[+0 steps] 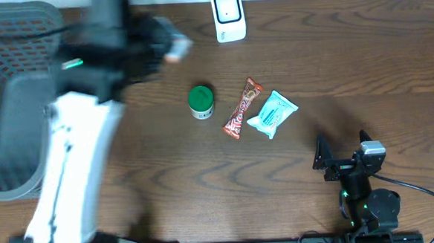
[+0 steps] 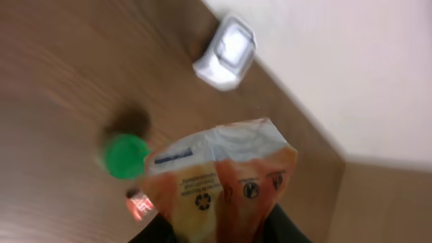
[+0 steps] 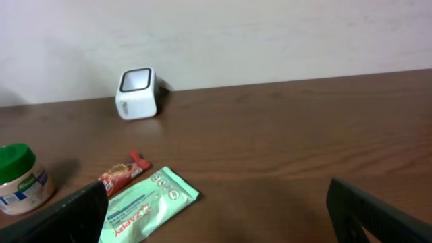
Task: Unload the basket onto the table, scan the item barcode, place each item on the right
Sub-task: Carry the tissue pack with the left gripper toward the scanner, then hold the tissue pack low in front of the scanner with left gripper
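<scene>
The left hand [image 2: 219, 233] grips a snack bag [image 2: 223, 182] near the scanner [image 2: 226, 54]; the scan itself looks not yet done. The right hand [image 1: 343, 148] sits wide open and empty.

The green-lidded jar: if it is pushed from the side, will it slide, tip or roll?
The jar looks short and wide and stands upright, so it would probably slide rather than tip. Its round body would likely roll if knocked over. It appears rigid.
</scene>
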